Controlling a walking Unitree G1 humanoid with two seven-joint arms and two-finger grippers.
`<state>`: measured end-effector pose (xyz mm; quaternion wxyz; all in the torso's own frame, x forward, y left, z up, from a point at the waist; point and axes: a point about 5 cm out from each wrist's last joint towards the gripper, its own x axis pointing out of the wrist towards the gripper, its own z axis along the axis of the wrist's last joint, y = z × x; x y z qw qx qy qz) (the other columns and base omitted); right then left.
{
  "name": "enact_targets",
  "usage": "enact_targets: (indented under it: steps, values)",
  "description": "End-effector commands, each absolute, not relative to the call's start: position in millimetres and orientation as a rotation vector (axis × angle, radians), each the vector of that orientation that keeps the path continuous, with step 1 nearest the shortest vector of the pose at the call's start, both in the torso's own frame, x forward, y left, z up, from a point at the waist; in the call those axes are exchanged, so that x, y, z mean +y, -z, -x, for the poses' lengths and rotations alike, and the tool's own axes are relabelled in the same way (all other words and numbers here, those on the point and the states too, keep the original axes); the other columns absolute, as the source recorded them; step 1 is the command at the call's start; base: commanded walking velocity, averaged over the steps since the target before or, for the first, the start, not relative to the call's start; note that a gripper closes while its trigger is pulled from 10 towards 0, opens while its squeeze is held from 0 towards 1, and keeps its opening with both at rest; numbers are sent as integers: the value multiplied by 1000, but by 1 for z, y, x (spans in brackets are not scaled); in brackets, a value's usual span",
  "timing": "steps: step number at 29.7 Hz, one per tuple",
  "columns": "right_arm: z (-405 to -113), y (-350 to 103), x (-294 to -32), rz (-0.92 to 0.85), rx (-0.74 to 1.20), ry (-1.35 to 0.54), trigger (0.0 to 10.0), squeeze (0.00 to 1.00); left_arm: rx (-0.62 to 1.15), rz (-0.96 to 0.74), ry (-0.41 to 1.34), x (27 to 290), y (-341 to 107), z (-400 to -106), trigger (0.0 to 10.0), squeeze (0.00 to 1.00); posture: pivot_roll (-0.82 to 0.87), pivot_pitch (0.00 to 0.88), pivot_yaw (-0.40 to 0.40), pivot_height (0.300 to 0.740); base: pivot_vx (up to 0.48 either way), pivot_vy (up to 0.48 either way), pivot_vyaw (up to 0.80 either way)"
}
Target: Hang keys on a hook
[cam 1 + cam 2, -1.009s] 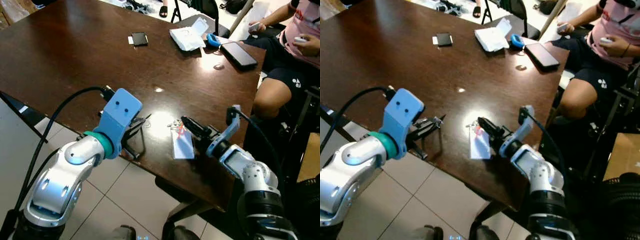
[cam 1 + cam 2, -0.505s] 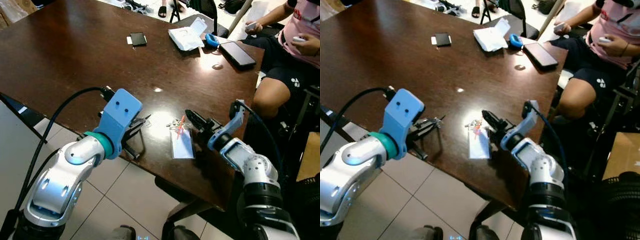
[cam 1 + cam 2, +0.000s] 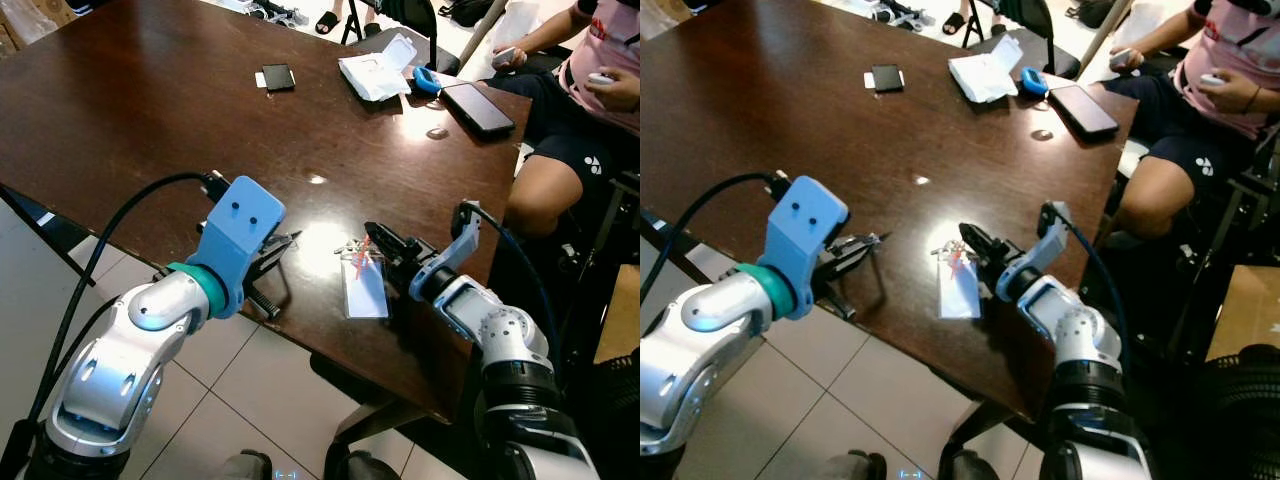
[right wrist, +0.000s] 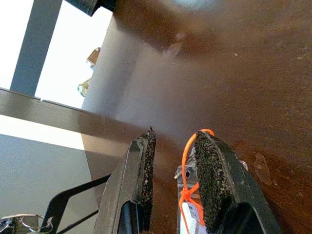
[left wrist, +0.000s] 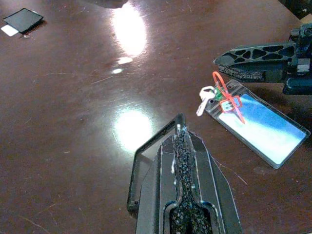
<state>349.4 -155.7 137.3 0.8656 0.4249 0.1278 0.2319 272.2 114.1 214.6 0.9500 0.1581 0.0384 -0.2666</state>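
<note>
A bunch of keys with an orange loop and a blue card holder lies flat on the dark wooden table, near its front edge. My right gripper is open, its tips low over the key end, and the orange loop lies beside one finger. My left gripper is shut on a black wire hook, holding it well above the table to the left of the keys. The hook juts out toward the table edge.
A black phone, a white packet, a blue object and a small black wallet lie at the table's far side. A person sits at the far right. Tiled floor lies below the front edge.
My right gripper shifted slightly, staying low over the keys. The keys, the card holder and my left arm with the hook have stayed put.
</note>
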Motion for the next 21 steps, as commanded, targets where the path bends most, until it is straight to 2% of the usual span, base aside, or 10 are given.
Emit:
enact_targets:
  steps: [1, 21]
  values:
    - [-346, -126, -155, -881, 312, -472, 10000, 0, 97, -316, 546, 114, -212, -271, 10000, 0, 139, 137, 66, 740, 0, 0, 0]
    - [-353, -127, -143, -861, 366, -518, 10000, 0, 100, -314, 541, 115, -211, -270, 10000, 0, 144, 139, 62, 740, 0, 0, 0]
